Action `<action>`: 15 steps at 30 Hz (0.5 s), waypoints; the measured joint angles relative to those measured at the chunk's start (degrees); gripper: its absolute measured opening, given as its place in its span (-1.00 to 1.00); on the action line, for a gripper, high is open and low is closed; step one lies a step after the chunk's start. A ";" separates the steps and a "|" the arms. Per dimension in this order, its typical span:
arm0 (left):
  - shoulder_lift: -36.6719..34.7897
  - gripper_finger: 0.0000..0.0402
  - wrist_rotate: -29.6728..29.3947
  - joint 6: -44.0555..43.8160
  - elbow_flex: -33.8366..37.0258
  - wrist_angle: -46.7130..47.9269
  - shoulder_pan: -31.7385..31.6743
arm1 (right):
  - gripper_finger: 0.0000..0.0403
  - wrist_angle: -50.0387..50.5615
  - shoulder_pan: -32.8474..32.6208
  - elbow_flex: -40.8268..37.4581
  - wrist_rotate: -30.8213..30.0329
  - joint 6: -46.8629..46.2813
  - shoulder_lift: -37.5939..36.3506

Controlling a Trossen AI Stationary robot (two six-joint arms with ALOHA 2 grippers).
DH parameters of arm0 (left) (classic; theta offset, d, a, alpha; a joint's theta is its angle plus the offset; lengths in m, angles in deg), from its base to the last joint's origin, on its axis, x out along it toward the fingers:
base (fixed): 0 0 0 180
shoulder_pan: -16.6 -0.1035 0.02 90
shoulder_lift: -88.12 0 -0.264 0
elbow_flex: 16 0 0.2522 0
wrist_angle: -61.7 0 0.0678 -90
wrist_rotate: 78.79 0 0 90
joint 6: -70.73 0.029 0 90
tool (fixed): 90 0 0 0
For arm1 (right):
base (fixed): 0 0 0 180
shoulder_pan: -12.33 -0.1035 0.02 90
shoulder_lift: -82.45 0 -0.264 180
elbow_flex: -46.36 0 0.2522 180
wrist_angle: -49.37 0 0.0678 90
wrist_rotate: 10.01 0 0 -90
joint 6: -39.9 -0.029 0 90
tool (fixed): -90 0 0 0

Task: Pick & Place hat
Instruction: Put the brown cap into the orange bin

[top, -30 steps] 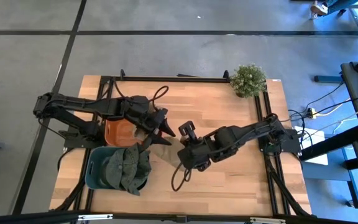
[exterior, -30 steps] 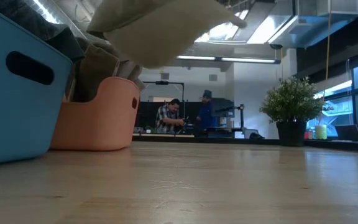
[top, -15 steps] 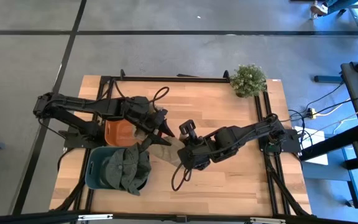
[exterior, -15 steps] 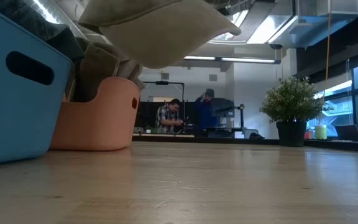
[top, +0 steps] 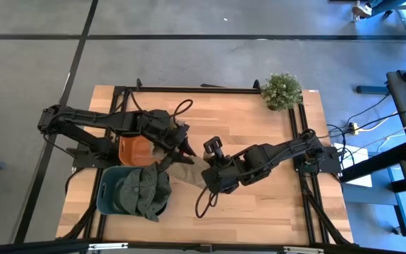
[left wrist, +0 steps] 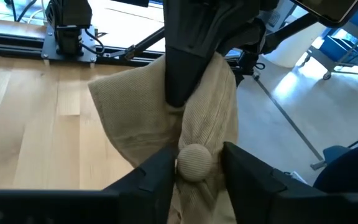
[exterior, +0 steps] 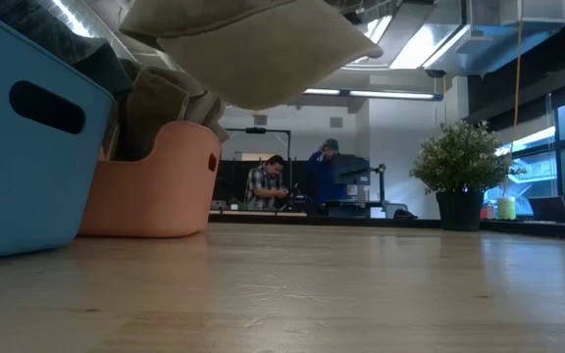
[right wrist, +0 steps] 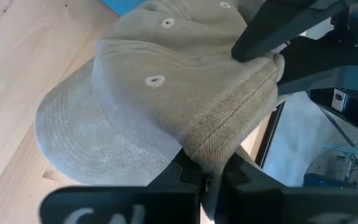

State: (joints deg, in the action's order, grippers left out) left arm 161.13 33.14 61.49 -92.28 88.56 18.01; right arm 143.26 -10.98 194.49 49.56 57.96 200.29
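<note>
Right gripper's fingers pinch the tan hat (top: 187,171) as the left's close on it; low view crops it

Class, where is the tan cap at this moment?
In the high view the tan cap hangs above the table's middle, gripped by the right gripper as the left gripper closes on it, beside the blue bin.

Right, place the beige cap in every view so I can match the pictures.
High: beige cap at table centre, between both arms.
Low: upper left, hanging above the orange bin.
Left wrist: centre, with the cap's top button between this arm's fingers.
Right wrist: fills the centre.
Shared landmark: the orange bin.
</note>
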 joint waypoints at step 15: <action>-0.05 -0.81 0.25 2.08 0.00 -1.21 0.02 | -0.63 -2.04 0.00 0.00 8.89 -4.17 -0.04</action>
State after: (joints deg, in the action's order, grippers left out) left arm 161.08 33.39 63.57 -92.28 87.35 18.03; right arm 141.22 -10.98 194.49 58.45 53.79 200.25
